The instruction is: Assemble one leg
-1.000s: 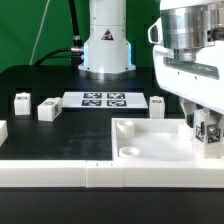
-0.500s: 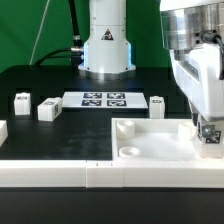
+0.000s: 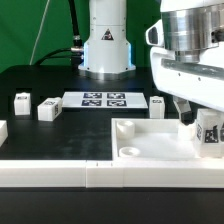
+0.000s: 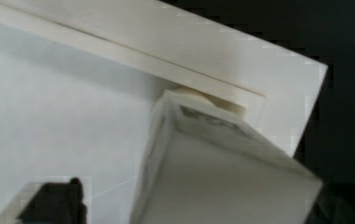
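Note:
My gripper [image 3: 207, 134] is open around the leg [image 3: 211, 129], a small white block with a black-and-white tag, at the exterior view's right. The leg stands upright at the near right corner of the large white tray-like piece [image 3: 150, 140]. In the wrist view the leg [image 4: 227, 165] fills the lower middle, and its far end meets a round corner socket [image 4: 204, 99] of the tray piece. One dark finger [image 4: 49, 203] shows on each side of the leg.
Three more white tagged blocks lie on the black table: two at the left [image 3: 20, 100] [image 3: 48, 110] and one near the middle right [image 3: 157, 104]. The marker board [image 3: 105, 99] lies at the back before the arm's base [image 3: 106, 50]. A white rail [image 3: 60, 174] runs along the front.
The wrist turned one way half a second ago and has turned back. The gripper has let go of the leg at the tray piece's right corner.

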Action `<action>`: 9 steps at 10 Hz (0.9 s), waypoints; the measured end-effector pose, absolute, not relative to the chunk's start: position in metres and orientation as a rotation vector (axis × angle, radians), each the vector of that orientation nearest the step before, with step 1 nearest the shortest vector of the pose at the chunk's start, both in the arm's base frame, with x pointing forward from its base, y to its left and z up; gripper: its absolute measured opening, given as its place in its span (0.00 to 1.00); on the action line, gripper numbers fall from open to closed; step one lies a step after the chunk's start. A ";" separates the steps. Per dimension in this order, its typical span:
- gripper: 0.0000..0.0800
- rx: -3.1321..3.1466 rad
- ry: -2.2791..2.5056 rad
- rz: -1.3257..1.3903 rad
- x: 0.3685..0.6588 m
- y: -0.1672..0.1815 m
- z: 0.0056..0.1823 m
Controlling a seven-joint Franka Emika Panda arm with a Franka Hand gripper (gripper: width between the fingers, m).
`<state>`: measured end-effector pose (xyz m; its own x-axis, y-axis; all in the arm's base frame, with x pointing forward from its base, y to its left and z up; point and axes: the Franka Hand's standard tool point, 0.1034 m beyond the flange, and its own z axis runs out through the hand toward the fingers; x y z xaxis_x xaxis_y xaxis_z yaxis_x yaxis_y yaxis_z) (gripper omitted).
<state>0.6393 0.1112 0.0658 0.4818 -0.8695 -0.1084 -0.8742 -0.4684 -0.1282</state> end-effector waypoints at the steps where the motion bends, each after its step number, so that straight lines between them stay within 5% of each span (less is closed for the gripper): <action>1: 0.81 -2.698 1.282 0.019 0.639 0.113 0.066; 9: 0.81 -3.041 0.157 -0.035 0.641 0.122 0.067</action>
<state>0.6411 0.1219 0.0668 0.9944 -0.1038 0.0182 -0.1016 -0.9901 -0.0969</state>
